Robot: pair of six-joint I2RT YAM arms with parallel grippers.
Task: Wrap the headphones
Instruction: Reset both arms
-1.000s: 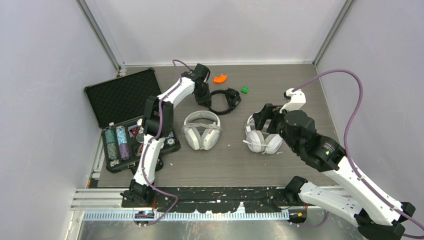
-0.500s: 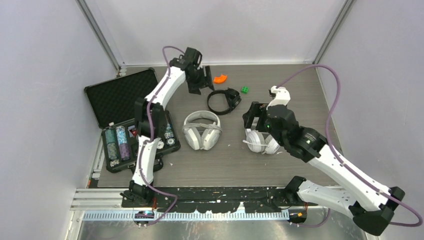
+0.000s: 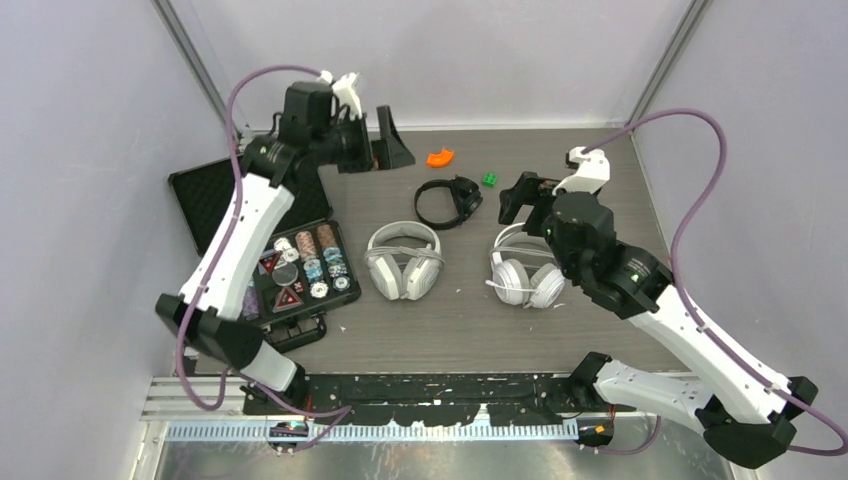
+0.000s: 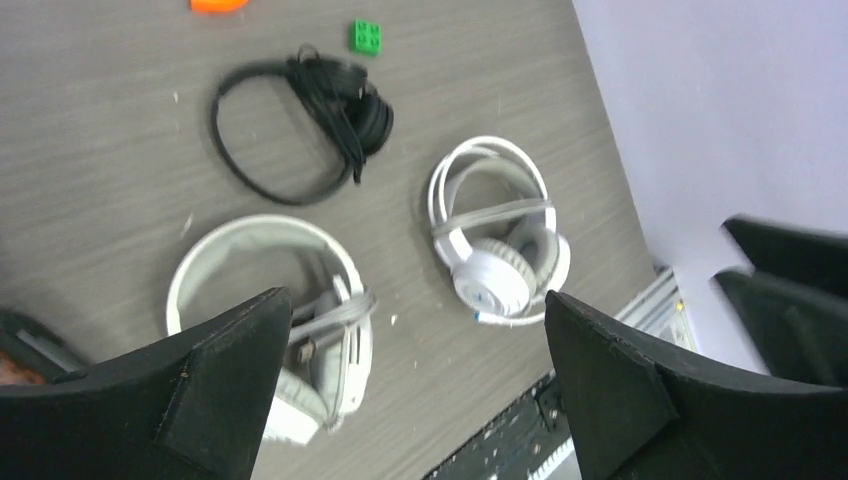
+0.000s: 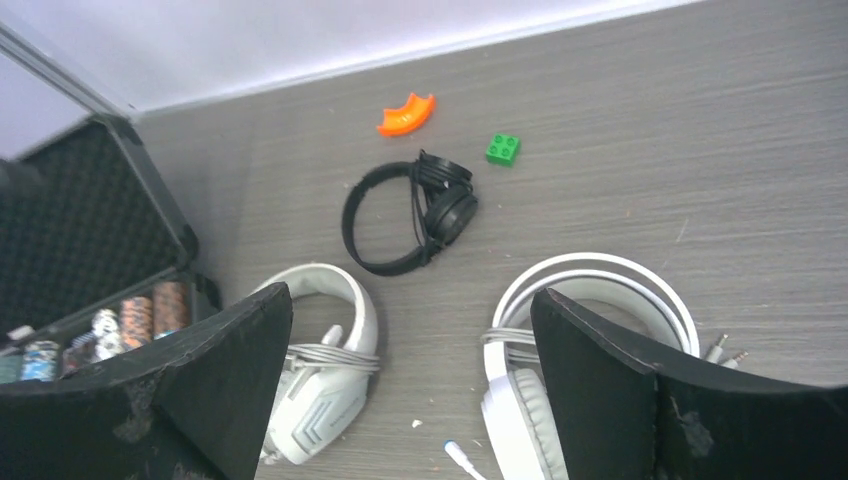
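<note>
The headphones lie flat in the middle of the worktop (image 3: 460, 320). The thin black headset (image 3: 447, 202) is just above centre in the top view, the pale grey headset (image 3: 403, 260) is at centre, and the white headset (image 3: 525, 270) is right of centre. They sit near one another but apart. Each cable appears to be bundled across its cups, and the white one has loose plug ends poking out at its side.

I'd expect the two big sets to be bulky but not heavy, with stiff bands, soft pads and limp cable that springs loose easily. The band, or the cable bundle itself, is where I'd take hold. The black one looks light and bendy, and would likely skid if nudged.

My left fingers (image 4: 230, 370) are wide apart and empty, high over the upper left. My right fingers (image 5: 200, 380) are also apart and empty, hanging above the white headset. An orange piece (image 3: 439, 157) and a green brick (image 3: 490, 179) lie beyond.
</note>
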